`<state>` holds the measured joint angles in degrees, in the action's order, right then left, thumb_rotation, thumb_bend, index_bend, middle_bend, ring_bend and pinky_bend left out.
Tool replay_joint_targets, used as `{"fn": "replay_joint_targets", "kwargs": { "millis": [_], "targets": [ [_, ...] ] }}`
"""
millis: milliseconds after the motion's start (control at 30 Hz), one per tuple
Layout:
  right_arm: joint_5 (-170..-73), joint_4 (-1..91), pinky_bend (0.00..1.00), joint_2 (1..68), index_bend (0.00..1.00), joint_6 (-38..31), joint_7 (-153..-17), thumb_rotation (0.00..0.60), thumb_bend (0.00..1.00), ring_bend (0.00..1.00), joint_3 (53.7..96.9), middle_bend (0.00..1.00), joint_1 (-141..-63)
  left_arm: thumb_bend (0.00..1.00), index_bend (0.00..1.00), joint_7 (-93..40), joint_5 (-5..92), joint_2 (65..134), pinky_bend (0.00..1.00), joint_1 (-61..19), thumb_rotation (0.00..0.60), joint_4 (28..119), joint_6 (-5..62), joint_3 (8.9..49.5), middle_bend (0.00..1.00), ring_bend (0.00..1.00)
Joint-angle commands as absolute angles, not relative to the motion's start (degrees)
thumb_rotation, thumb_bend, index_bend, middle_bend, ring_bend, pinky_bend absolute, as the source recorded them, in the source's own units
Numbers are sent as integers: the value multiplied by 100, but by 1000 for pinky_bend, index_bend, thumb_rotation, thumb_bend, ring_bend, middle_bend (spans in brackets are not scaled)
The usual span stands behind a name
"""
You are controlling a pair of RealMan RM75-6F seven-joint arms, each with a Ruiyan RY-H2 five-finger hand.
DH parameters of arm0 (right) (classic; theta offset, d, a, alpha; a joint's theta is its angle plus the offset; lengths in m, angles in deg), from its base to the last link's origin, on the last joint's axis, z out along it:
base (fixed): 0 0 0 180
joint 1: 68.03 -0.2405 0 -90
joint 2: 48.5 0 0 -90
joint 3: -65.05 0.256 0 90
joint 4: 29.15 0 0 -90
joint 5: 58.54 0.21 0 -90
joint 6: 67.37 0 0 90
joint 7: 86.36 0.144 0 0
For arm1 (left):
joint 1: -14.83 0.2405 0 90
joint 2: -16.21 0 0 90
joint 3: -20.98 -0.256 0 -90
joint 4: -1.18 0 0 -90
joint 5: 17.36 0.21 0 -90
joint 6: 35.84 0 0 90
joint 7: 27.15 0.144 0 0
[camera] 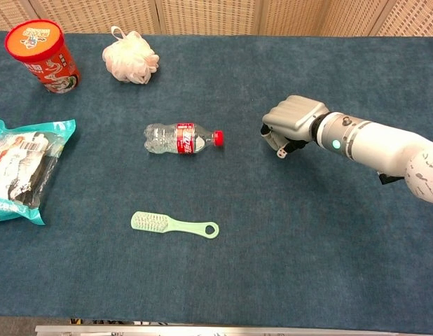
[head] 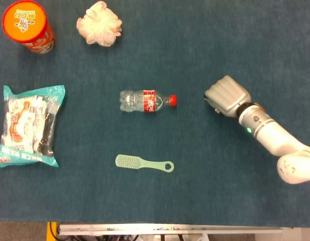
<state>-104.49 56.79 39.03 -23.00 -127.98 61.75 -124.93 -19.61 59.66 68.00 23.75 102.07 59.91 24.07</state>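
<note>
My right hand [camera: 295, 122] hovers low over the blue cloth at the right, fingers curled down; the head view shows its back [head: 226, 95]. A small white cube [camera: 279, 150] with red dots sits pinched at its fingertips, mostly hidden by them. I cannot tell whether the cube is off the cloth. A clear plastic bottle [camera: 183, 137] with a red cap and label lies on its side to the left of the hand, apart from it. My left hand is out of both views.
A pale green brush [camera: 173, 224] lies near the front. A teal snack bag [camera: 20, 171] rests at the left edge, with an orange tub [camera: 43, 46] and a white bath pouf [camera: 130, 55] at the back left.
</note>
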Motion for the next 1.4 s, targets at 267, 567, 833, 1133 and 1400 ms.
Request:
{"fn": "replay_joint_targets", "kwargs": {
  "millis": [267,567,833,1133,1400],
  "targets": [
    [-10581,5819,969,3780,546,-2283,-12688,600,1000,881,6125,960,-12467,345,549,-1948,5955,6802,348,2376,600,10209,6000,2420,399,223],
    [-10585,5933,969,3691,546,-2235,-12694,600,1000,881,6069,960,-12449,345,550,-1921,5938,6803,348,2372,600,10218,5987,2424,399,223],
    [-10594,5985,969,3652,546,-2196,-12694,600,1000,881,6023,960,-12424,345,550,-1920,5937,6807,348,2373,600,10214,5989,2428,400,223],
    [-10669,6178,969,3542,546,-2071,-12726,600,1000,881,5976,960,-12374,345,550,-1889,5918,6820,348,2371,600,10215,5991,2437,399,223],
    [-10634,6245,969,3461,546,-1983,-12752,600,1000,881,5938,960,-12312,345,550,-1855,5897,6830,348,2363,600,10221,5980,2445,400,223]
  ]
}}
